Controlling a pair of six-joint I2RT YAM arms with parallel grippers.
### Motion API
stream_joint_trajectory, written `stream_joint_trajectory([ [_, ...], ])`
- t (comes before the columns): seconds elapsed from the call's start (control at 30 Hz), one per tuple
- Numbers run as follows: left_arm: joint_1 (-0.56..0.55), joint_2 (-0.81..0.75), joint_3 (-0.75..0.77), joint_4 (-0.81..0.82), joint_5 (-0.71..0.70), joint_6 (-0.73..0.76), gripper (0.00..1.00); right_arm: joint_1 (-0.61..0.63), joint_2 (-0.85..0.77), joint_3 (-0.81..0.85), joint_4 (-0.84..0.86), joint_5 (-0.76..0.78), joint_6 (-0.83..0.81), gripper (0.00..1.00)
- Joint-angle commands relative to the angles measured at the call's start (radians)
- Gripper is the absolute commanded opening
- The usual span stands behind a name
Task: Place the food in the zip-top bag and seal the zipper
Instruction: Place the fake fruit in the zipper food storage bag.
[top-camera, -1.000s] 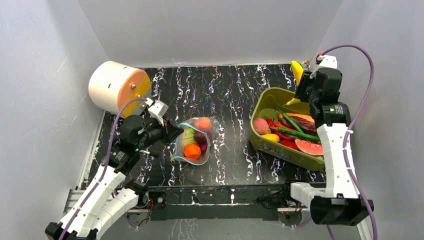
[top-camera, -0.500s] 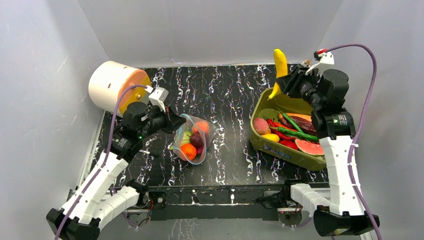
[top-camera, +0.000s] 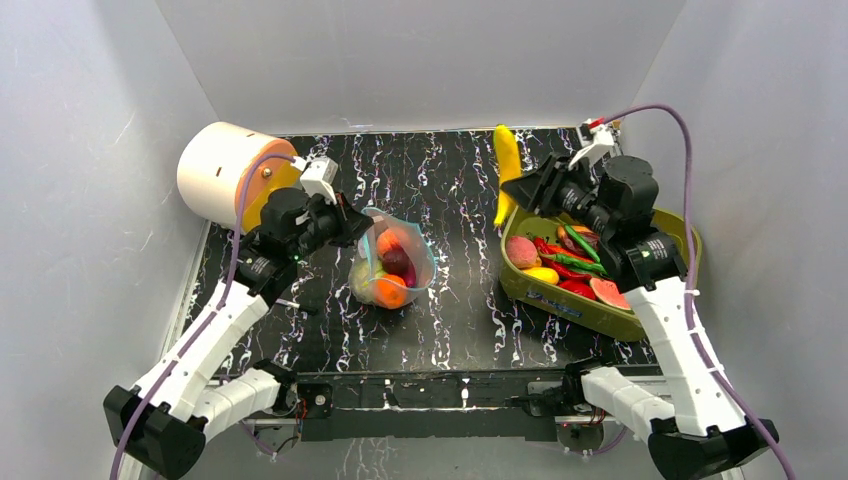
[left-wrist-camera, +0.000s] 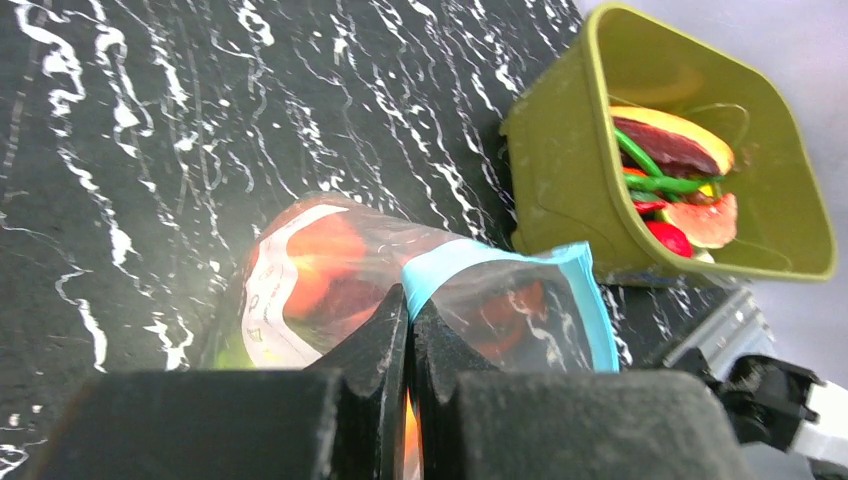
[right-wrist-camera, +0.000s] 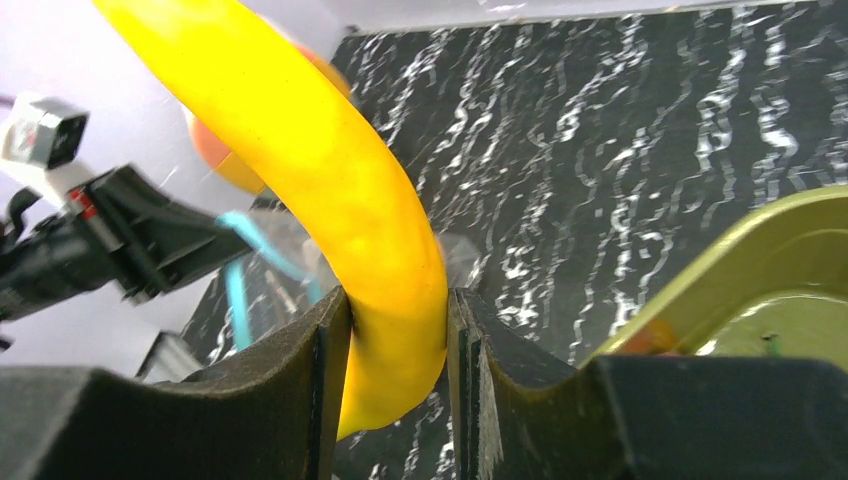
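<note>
The clear zip-top bag (top-camera: 395, 262) lies left of centre with its mouth lifted open. An orange (top-camera: 390, 291), a peach (top-camera: 388, 243), a purple sweet potato (top-camera: 398, 262) and a green cabbage (top-camera: 362, 283) are inside. My left gripper (top-camera: 352, 225) is shut on the bag's mouth edge by the teal zipper (left-wrist-camera: 500, 262); its tips (left-wrist-camera: 408, 310) pinch the plastic. My right gripper (top-camera: 520, 195) is shut on the yellow banana (top-camera: 507, 165) and holds it in the air between the bin and the bag. The banana (right-wrist-camera: 330, 170) fills the right wrist view.
An olive-green bin (top-camera: 560, 300) at the right holds red peppers, green beans, a watermelon slice and other toy food; it also shows in the left wrist view (left-wrist-camera: 560, 170). A white and orange cylinder (top-camera: 225, 175) lies at the back left. Grey walls surround the table.
My right gripper carried the banana left from above the bin's far corner toward the bag. My left gripper lifted the bag's mouth edge up and right, opening it wider.
</note>
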Motion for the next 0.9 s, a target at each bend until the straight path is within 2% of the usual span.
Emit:
stream_joint_trajectory([
  [0.0,-0.003,0.024,0.063,0.059,-0.131,0.073,0.0,0.105,-0.008,0.0,0.091,-0.005,0.086,0.18],
  [0.07,-0.003,0.041,0.079,0.065,-0.145,0.091,0.0,0.152,-0.001,-0.018,0.111,-0.022,0.146,0.18],
  [0.17,-0.003,0.044,0.085,0.077,-0.08,0.079,0.0,0.225,0.007,-0.058,0.162,-0.022,0.221,0.18],
  [0.43,-0.003,-0.032,-0.058,0.125,0.065,-0.062,0.0,0.462,0.114,-0.103,0.232,0.053,0.281,0.18],
  [0.6,-0.003,-0.037,-0.074,0.121,0.126,-0.084,0.0,0.588,0.246,-0.026,0.182,0.083,0.299,0.19],
  [0.87,-0.003,-0.033,-0.07,0.141,0.198,-0.072,0.0,0.643,0.35,-0.026,0.057,0.095,0.367,0.19],
])
